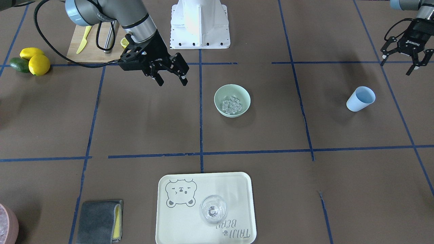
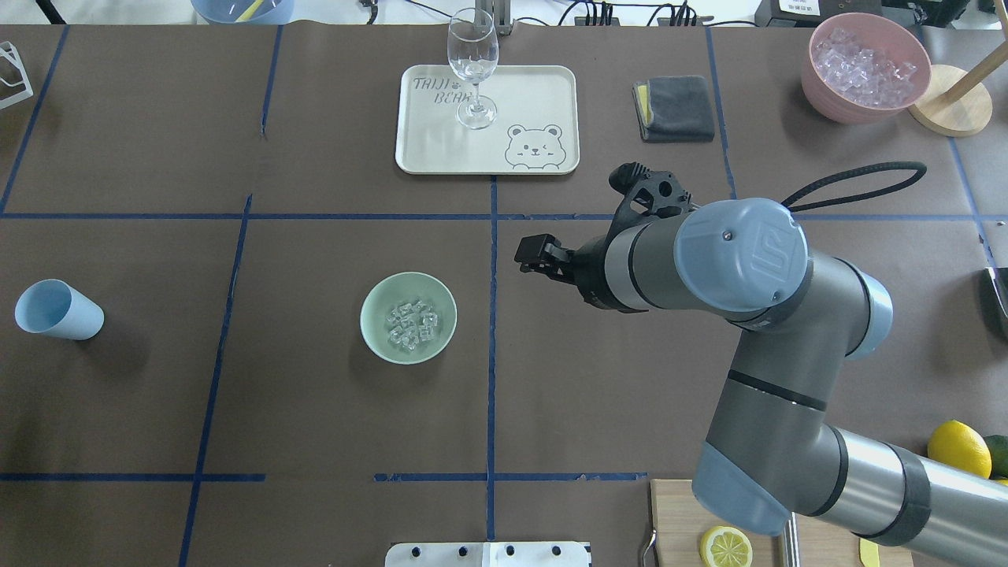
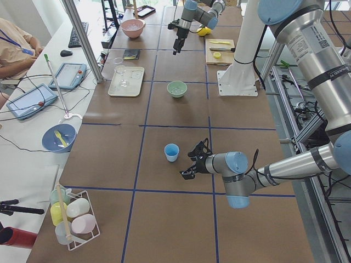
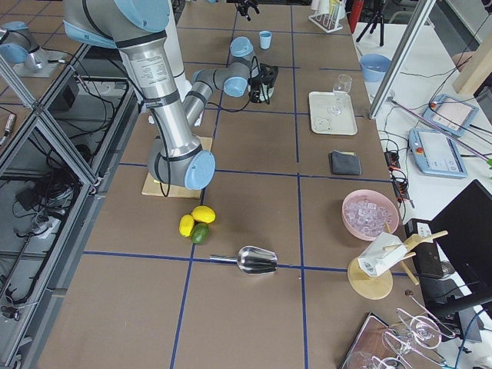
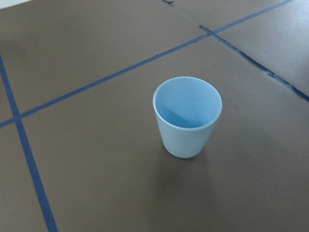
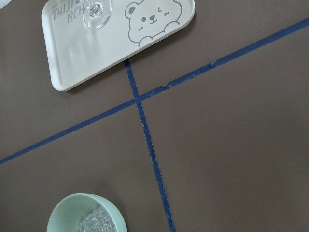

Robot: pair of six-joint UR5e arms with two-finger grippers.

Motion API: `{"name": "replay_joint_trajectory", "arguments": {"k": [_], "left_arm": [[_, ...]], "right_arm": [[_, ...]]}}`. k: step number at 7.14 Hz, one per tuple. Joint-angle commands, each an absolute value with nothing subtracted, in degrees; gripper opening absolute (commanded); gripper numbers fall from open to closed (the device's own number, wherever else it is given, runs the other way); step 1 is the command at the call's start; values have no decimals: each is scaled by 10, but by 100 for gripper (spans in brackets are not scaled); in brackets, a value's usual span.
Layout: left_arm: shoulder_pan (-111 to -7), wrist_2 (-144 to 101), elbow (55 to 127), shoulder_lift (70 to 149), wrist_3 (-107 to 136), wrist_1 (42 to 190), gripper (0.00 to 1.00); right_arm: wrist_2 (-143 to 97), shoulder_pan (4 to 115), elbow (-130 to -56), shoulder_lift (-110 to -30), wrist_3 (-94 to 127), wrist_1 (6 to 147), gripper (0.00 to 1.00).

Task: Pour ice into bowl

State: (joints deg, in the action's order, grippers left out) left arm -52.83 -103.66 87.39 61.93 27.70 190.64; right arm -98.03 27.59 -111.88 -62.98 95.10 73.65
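Nearest, front-facing view: a cream tray [image 1: 237,189] with a bear print lies at the near edge, with an empty clear glass [image 1: 213,209] upright on it. A folded grey cloth [image 1: 98,222] lies to the left of the tray.
Bowl: the mint-green bowl [image 1: 220,93] sits upright in the middle of the brown surface [image 1: 142,128], beyond the tray and well apart from it.
Ice: the ice [image 1: 232,104], small clear cubes, lies in a cluster on the bowl's floor. None shows on the surface around it.
Cup: the light blue cup [image 1: 360,99] stands upright well to the right of the bowl. The left wrist view shows it empty.
Right hand: the right hand [image 1: 172,81] has its fingers spread and holds nothing. It hangs above the surface, left of the bowl and farther back.
Left hand: the left hand [image 1: 397,65] is spread and empty, in the air at the far right, beyond the cup and not touching it.
Stage: with the ice in the bowl and the cup standing empty, the pour has not begun yet. Moving the ice is still to come.
Doing it well: keep each hand high first, then lower it to its grasp, so no finger travels at rim height. The left hand should come to the cup without grazing it.
Risk: the cup is light and tall, so a graze would likely tip it. The bowl is low and loaded, but a nudge could slide it.
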Motion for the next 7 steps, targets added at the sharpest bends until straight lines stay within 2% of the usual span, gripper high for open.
{"name": "replay_joint_trajectory", "arguments": {"k": [1, 2, 4, 7], "left_arm": [[-689, -1164, 877, 695, 170, 1767, 100], [-740, -1214, 881, 739, 130, 1681, 100], [-758, -1237, 880, 776, 120, 1651, 100], [-758, -1241, 885, 774, 126, 1651, 100]], "right_arm": [[-927, 230, -1084, -593, 956, 744, 100], [-926, 216, -1037, -557, 969, 745, 100], [-926, 207, -898, -464, 968, 747, 100], [-938, 207, -812, -397, 963, 791, 93]]}}
